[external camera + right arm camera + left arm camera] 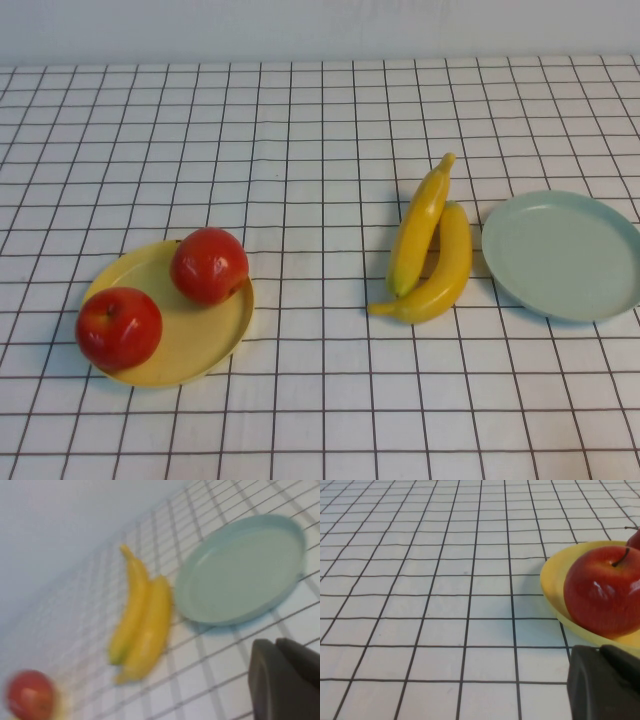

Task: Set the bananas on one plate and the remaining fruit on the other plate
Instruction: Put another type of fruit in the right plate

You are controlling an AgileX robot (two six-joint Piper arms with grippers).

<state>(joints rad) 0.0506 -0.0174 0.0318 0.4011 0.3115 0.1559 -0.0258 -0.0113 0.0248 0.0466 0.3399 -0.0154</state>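
Checked cloth (320, 110) covers the table in the high view, white with a dark grid. On the robot's left sits the pale yellow plate (215, 345), and both red apples are on it: one apple (208, 265) at the far edge, the other apple (118, 328) at the near left edge, overhanging the rim a little. The two apples are close but apart. To the right of centre the two bananas (430, 250) lie on the cloth side by side and touching, the left one resting partly over the right. Just beside them, on the robot's right, is the pale blue-green plate (560, 255), bare inside; the nearer banana's back comes close to its rim. Neither arm nor gripper appears in this view.

Left wrist view: the left gripper (602, 685) shows only as a dark body at the corner of the picture, low over the cloth just beside the yellow plate (552, 587). One apple (602, 592) fills the plate's near side, stem visible, with a sliver of the second behind it. Whether its fingers are apart or together I cannot tell.

Right wrist view (rather blurred): the right gripper (285, 680) is again only a dark corner shape, near the blue-green plate (240, 570), with the bananas (140, 625) just beyond the plate's rim and an apple (30, 695) far off. Finger state cannot be told.
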